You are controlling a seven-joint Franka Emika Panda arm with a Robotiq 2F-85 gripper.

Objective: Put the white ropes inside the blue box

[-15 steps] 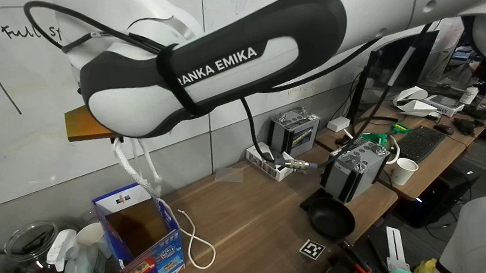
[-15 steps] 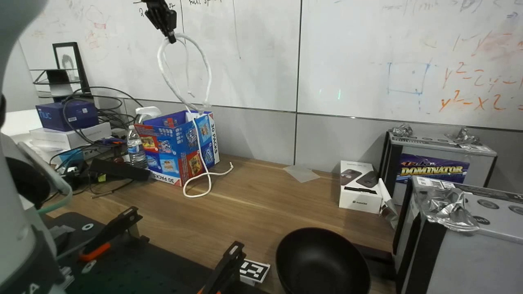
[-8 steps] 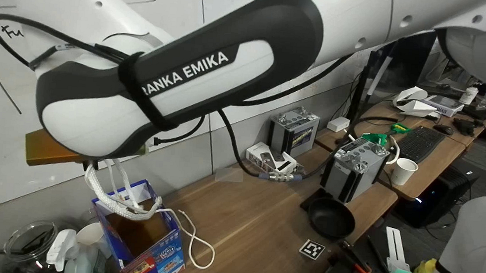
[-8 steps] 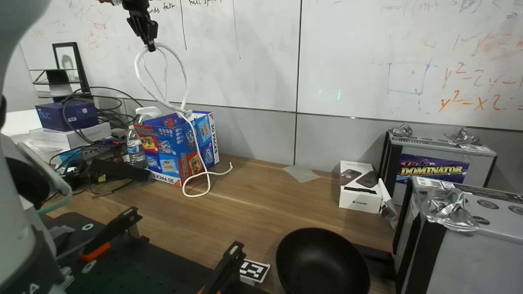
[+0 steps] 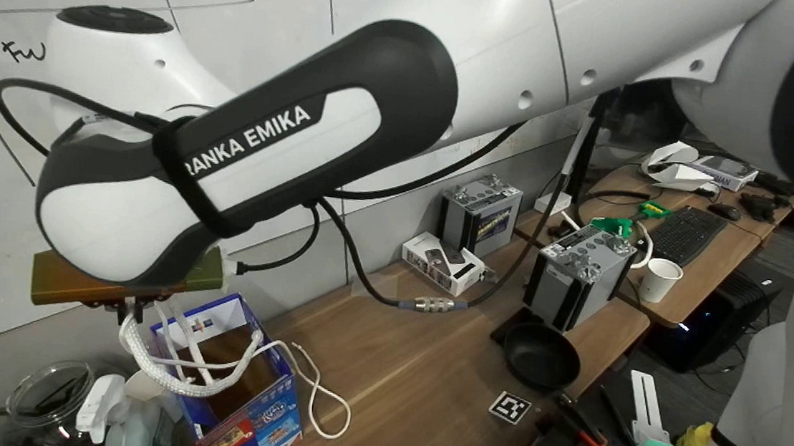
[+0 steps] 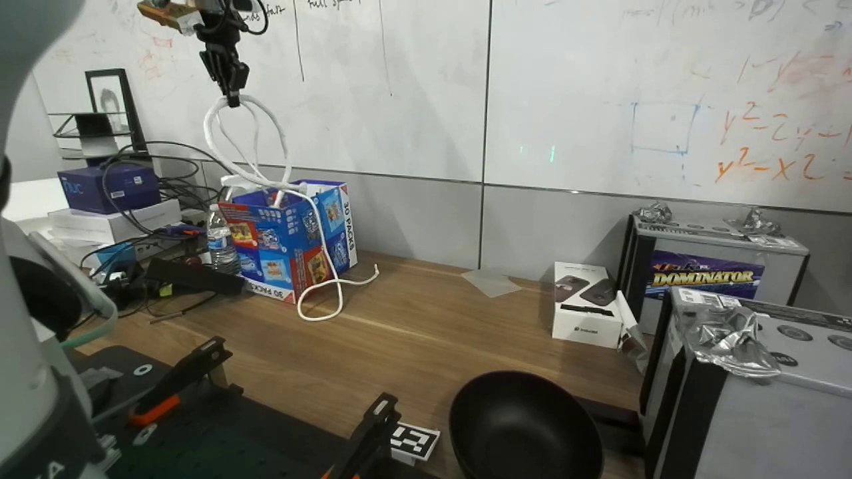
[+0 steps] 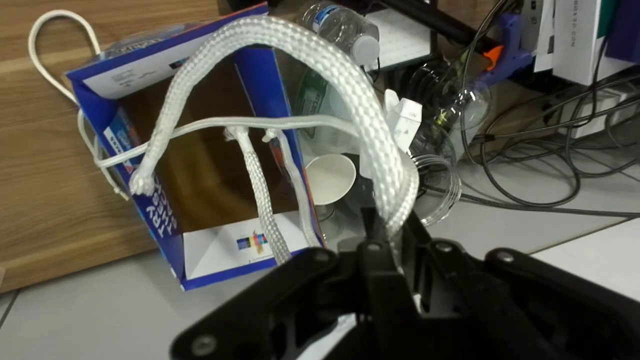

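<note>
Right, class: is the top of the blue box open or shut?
Open: in the wrist view, the blue box shows its brown inside beyond the white ropes.

On the wooden tabletop (image 6: 426, 346) you have a black pan (image 6: 522, 426) — a printed marker (image 6: 414, 440) lies near it. The rear grey unit (image 6: 705, 276) is labelled DOMINATOR; the front grey unit (image 6: 765, 419) carries crumpled foil (image 6: 735, 342). A white carton (image 6: 586, 313) stands just beside the rear one. In an exterior view, you see a keyboard (image 5: 689, 236) with a paper cup (image 5: 661, 282) nearby. Behind the tabletop, you face a whiteboard (image 6: 566, 86) — marked with orange equations (image 6: 749, 121).
</note>
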